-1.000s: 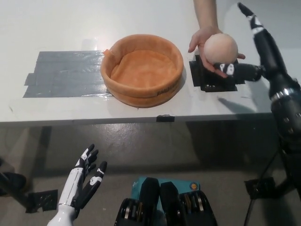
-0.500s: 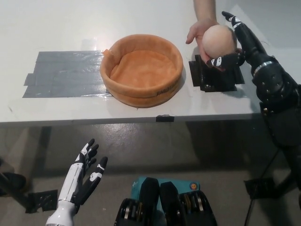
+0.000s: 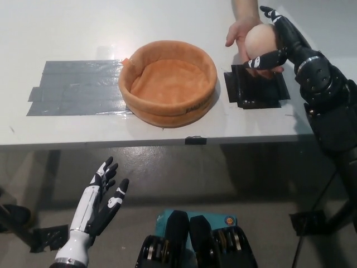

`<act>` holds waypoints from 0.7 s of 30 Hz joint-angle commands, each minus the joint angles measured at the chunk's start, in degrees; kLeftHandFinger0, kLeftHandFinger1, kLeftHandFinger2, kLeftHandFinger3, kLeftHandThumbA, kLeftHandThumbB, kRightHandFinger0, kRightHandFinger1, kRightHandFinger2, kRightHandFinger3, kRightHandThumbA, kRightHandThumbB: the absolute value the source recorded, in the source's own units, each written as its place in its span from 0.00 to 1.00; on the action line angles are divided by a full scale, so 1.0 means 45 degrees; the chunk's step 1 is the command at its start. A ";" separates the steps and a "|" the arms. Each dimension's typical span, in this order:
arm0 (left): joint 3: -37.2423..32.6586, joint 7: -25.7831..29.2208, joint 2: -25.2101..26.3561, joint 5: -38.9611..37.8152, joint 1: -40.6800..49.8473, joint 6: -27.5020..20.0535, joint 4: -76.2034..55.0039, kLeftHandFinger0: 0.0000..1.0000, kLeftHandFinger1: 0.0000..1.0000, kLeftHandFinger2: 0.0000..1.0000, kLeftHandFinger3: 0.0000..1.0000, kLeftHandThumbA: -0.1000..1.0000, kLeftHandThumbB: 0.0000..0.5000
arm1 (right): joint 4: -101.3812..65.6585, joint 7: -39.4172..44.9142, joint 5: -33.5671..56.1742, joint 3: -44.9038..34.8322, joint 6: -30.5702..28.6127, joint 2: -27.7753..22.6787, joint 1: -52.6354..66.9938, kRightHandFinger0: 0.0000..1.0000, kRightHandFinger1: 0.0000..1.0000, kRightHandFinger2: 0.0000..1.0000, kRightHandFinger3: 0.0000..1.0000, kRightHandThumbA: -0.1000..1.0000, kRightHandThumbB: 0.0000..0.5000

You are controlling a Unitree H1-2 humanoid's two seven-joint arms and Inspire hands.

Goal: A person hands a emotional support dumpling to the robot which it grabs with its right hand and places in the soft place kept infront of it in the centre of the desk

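The emotional support dumpling [image 3: 257, 42], a pale peach ball, is held above the desk's far right. A person's hand [image 3: 239, 32] supports it from the left and behind. My black right hand [image 3: 281, 42] wraps it from the right, with one finger under its front and the others over its top, still open. The soft place, a round orange plush bed [image 3: 184, 106], sits at the desk's centre, left of the dumpling, with nothing in it. My white left hand [image 3: 101, 202] rests open at the lower left, below the desk's front edge.
A black tape patch [image 3: 256, 92] lies on the white desk [image 3: 167, 19] under the dumpling. A wide grey tape patch [image 3: 72, 86] lies left of the bed. The desk's front edge [image 3: 111, 138] runs across the middle of the picture.
My right hand swung in from the far right and came around the dumpling, which has risen slightly with the person's hand. My left hand barely moved.
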 commanded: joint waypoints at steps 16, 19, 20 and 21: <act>0.0016 -0.0116 0.0129 -0.0076 -0.0281 -0.0331 -0.0306 1.00 1.00 1.00 1.00 0.77 0.00 | 0.0972 0.0055 0.0567 -0.0261 -0.0228 -0.0330 -0.1224 1.00 1.00 1.00 1.00 0.90 0.62; 0.0003 -0.0095 0.0116 -0.0013 -0.0241 -0.0230 -0.0385 1.00 1.00 1.00 1.00 0.77 0.00 | 0.1841 -0.0338 0.0462 -0.0264 -0.0211 -0.0234 -0.1518 1.00 1.00 1.00 1.00 0.74 0.47; 0.0010 -0.0107 0.0115 -0.0040 -0.0240 -0.0212 -0.0406 1.00 1.00 1.00 1.00 0.77 0.00 | 0.2166 -0.0573 0.0433 -0.0280 -0.0381 -0.0190 -0.1605 0.81 0.87 1.00 1.00 0.53 0.36; 0.0014 -0.0125 0.0114 -0.0082 -0.0253 -0.0233 -0.0395 1.00 1.00 1.00 1.00 0.77 0.00 | 0.2339 -0.0888 0.0432 -0.0345 -0.0560 -0.0129 -0.1628 0.75 0.86 0.88 0.79 0.39 0.29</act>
